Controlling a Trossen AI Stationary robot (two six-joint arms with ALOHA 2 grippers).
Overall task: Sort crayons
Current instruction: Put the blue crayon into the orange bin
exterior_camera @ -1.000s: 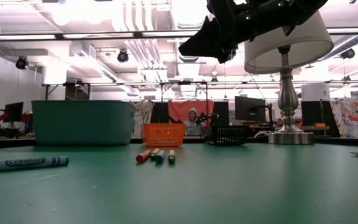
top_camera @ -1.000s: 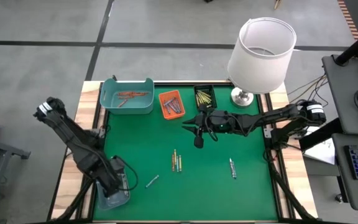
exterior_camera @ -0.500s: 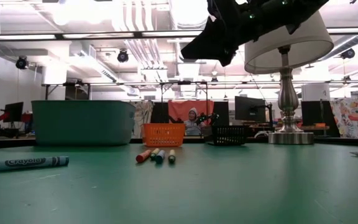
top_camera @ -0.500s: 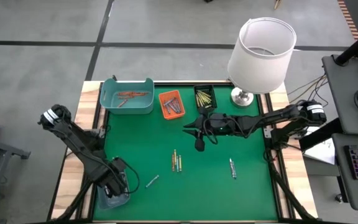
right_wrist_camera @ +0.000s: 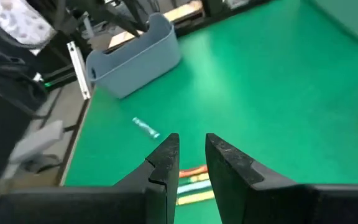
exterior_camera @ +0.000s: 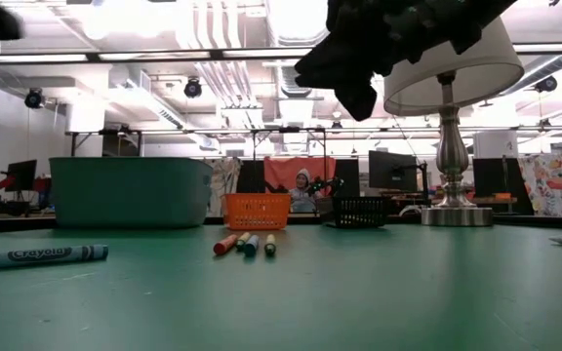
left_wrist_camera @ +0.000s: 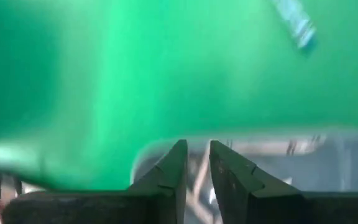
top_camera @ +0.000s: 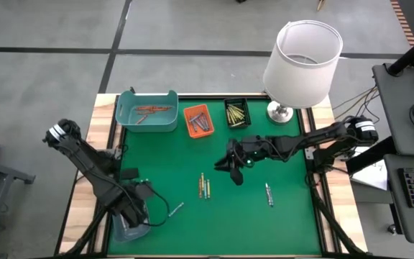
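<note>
Several crayons (top_camera: pixel 204 187) lie side by side on the green mat; they also show in the low view (exterior_camera: pixel 245 243). A blue-grey crayon (top_camera: pixel 176 209) lies near the front left, a silvery grey crayon (top_camera: pixel 269 194) to the right. More crayons lie in the teal tray (top_camera: pixel 148 111), the orange tray (top_camera: pixel 198 120) and the black tray (top_camera: pixel 236 112). My right gripper (right_wrist_camera: pixel 191 152) hangs above the mat right of the group, empty, with a narrow gap between its fingers. My left gripper (left_wrist_camera: pixel 197 168) hovers over a clear tray (top_camera: pixel 129 229) at the front left, empty, its fingers a little apart.
A lamp with a white shade (top_camera: pixel 302 57) stands at the table's far right corner, its base (top_camera: pixel 280 112) beside the black tray. The three small trays line the far edge. The mat between the crayons is bare.
My right gripper has gone from beside the black tray toward the table's near edge, coming closer to the group of crayons. My left gripper has shifted a little toward the table's right over the clear tray.
</note>
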